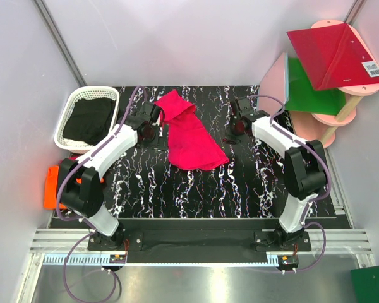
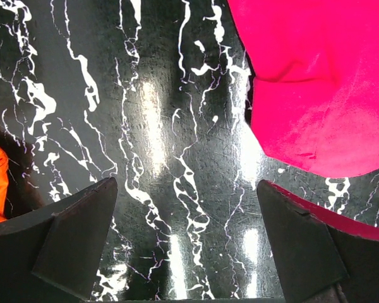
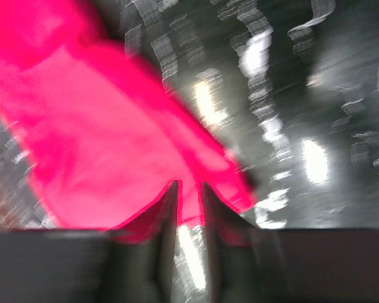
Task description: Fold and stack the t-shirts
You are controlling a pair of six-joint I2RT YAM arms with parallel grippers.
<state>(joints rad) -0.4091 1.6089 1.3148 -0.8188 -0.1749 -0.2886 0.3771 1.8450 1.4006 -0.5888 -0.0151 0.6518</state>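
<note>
Folding looks barely begun as the pink t-shirt (image 1: 188, 142) lies rumpled on the counter (image 1: 240, 183), the orange t-shirt (image 1: 50, 186) off its left edge; the left tool (image 2: 186, 184) gapes beside the cloth, the right tool (image 3: 189, 189) is nearly closed, and a clean pinch of a hem seems next.

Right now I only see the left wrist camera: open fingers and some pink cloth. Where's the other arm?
Observer: The right gripper is low over the table, on the far side of the pink t-shirt from yours.
Operator: Is there a basket?
Observer: Yes, a white basket at the far left, with black cloth inside.
Operator: Anything on the right?
Observer: A red panel and a green panel, off the table's far right corner.
</note>
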